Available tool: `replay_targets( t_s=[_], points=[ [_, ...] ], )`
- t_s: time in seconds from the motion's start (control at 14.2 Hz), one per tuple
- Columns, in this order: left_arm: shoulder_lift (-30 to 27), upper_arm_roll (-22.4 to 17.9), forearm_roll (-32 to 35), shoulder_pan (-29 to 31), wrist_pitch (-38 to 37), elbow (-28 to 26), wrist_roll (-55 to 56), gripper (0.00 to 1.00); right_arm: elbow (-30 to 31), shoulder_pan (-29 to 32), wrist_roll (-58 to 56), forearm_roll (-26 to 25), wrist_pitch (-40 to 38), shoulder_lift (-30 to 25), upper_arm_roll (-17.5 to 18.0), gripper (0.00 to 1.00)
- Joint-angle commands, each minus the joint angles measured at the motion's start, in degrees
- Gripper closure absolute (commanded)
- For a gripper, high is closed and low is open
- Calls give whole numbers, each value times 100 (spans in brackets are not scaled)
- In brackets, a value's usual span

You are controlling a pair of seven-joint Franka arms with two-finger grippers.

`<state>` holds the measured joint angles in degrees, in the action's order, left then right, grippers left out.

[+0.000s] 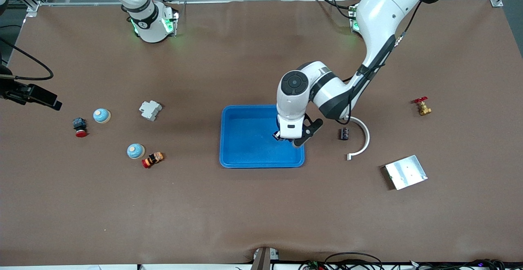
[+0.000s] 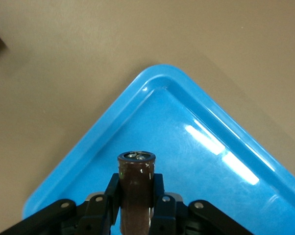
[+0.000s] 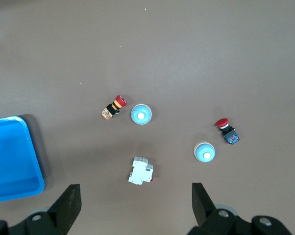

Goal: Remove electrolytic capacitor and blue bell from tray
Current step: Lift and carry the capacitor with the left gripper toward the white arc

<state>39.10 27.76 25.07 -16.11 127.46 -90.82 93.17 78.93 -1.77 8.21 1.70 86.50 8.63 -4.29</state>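
Observation:
My left gripper [image 1: 281, 136] hangs over the blue tray [image 1: 245, 155], near the tray's edge toward the left arm's end. It is shut on a dark brown capacitor [image 2: 136, 188], which stands out from between the fingers above the tray floor [image 2: 201, 161]. A second small capacitor [image 1: 345, 133] lies on the table beside the tray. Two pale blue bells [image 1: 101, 115] [image 1: 135, 150] sit toward the right arm's end. My right gripper [image 3: 135, 205] is open and high over the table, with both bells [image 3: 141, 114] [image 3: 204, 152] far below it; the front view shows it at its left edge.
Near the bells lie a white breaker [image 1: 150, 110] and two red push buttons [image 1: 80, 127] [image 1: 152, 159]. Toward the left arm's end are a white curved piece [image 1: 363, 139], a metal plate [image 1: 405, 172] and a brass valve [image 1: 422, 107].

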Motion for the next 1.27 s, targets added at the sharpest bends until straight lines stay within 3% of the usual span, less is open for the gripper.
replay_targets(
  t_s=[0.0, 0.42, 0.85, 1.2],
  points=[
    [-236, 177, -99, 239, -186, -199, -683, 100, -141, 45, 40, 23, -151, 43, 25, 0],
    [-781, 423, -99, 1108, -239, -910, -2958, 100, -141, 45, 40, 32, -151, 43, 25, 0],
    [-1273, 2293, 15, 3857, -213, -2034, -5085, 100, -141, 54, 58, 67, -151, 52, 16, 0],
    [-1353, 2427, 586, 4703, -134, -2457, -6423, 100, -141, 54, 84, 67, -151, 52, 16, 0]
  ],
)
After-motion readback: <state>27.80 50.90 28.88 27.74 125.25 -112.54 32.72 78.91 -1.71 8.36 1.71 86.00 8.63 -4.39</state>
